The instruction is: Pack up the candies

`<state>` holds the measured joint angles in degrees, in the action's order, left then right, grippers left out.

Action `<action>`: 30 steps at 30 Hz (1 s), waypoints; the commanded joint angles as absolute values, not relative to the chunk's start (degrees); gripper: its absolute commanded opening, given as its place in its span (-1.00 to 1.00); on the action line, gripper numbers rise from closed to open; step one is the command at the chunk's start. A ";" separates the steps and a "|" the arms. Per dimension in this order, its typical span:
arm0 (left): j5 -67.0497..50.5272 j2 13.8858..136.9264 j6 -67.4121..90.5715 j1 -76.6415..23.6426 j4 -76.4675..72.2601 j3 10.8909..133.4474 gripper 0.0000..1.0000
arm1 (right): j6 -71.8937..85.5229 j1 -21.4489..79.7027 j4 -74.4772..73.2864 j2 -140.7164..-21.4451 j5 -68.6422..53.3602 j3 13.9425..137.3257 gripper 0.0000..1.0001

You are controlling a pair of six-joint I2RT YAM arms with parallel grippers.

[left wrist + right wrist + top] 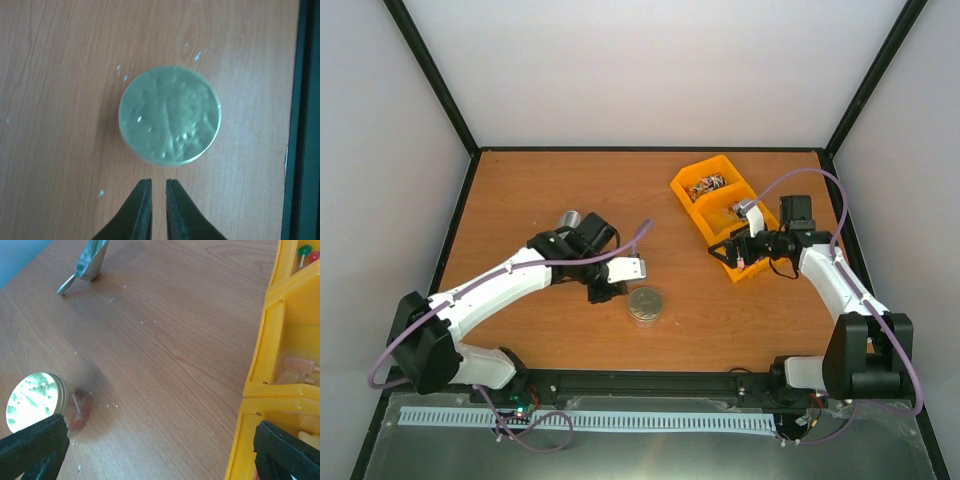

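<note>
Candies: tiny mixed pcs piled in far compt of yellow bin.

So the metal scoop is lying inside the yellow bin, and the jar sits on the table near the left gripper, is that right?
Not quite. The metal scoop is not inside the yellow bin. It rests on the bare table, well away from the bin, as the right wrist view shows. The rest holds: the jar sits on the table near the left gripper.
</note>
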<state>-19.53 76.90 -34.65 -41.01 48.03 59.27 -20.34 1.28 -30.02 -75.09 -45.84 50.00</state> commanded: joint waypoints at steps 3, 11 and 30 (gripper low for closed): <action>-19.41 80.21 -34.90 -45.35 47.04 63.56 -0.85 | -20.03 1.77 -27.98 -75.18 -45.22 49.83 1.00; -15.09 89.78 -35.66 -47.45 42.30 56.64 -0.92 | -20.28 1.76 -27.88 -75.46 -45.26 49.55 1.00; -16.17 83.51 -37.31 -48.09 48.63 64.05 -0.95 | -21.59 1.76 -27.93 -75.43 -45.95 48.69 1.00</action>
<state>-16.32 84.86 -35.05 -47.03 46.68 62.30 -20.62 1.30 -28.67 -75.16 -45.52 49.28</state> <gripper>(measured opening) 0.026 1.000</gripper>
